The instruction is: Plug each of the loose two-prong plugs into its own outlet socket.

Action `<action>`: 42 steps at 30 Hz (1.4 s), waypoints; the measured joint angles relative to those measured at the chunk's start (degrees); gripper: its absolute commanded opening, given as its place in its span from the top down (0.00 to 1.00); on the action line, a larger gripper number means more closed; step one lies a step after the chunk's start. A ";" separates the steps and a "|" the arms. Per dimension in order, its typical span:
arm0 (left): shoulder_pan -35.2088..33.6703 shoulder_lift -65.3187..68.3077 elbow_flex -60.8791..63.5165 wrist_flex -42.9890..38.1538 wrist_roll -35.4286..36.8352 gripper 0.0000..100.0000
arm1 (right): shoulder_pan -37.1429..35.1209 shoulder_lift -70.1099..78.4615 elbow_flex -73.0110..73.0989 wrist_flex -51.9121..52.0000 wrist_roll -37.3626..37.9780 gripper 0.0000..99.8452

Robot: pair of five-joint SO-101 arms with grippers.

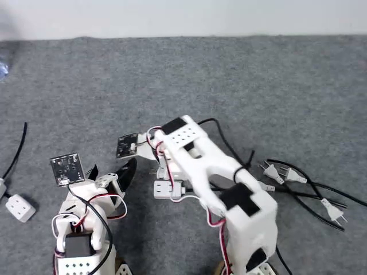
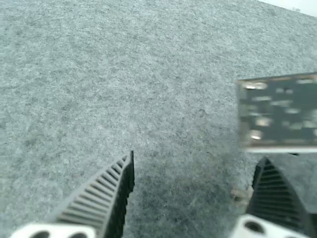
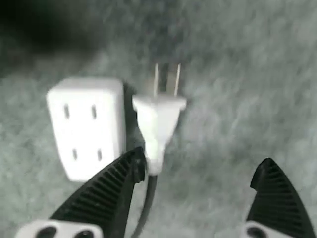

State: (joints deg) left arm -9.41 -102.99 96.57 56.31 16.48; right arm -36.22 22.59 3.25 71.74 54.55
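Grey carpet (image 1: pixel 258 86) is spread over the table, and on it a white two-prong plug (image 3: pixel 157 119) is laid just beside a white outlet block (image 3: pixel 86 126), its prongs free. The right gripper (image 3: pixel 203 163) is held spread above that plug's cord end. The left gripper (image 2: pixel 198 158) is likewise held spread, over bare carpet.

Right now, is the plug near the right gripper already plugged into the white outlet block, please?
No, the plug lies beside the outlet block with both prongs bare.
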 measured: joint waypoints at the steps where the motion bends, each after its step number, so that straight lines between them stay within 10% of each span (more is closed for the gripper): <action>1: 0.00 0.00 0.00 0.00 0.00 0.64 | -0.53 1.14 -1.23 0.00 0.00 0.67; 8: 0.00 0.00 0.00 0.00 0.00 0.64 | -4.04 4.92 -7.47 1.85 -0.88 0.70; 14: 0.00 0.00 0.00 0.00 0.00 0.64 | -4.13 5.45 -8.18 2.20 -0.97 1.00; 20: 0.00 0.00 0.00 0.00 0.00 0.64 | -2.29 5.45 -8.18 2.90 -1.05 0.80; 42: 0.00 0.00 0.00 0.53 0.00 0.64 | 2.20 4.13 -17.14 5.36 -1.05 0.79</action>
State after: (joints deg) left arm -9.41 -102.99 96.57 56.84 16.48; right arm -34.02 26.73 -13.89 77.10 53.49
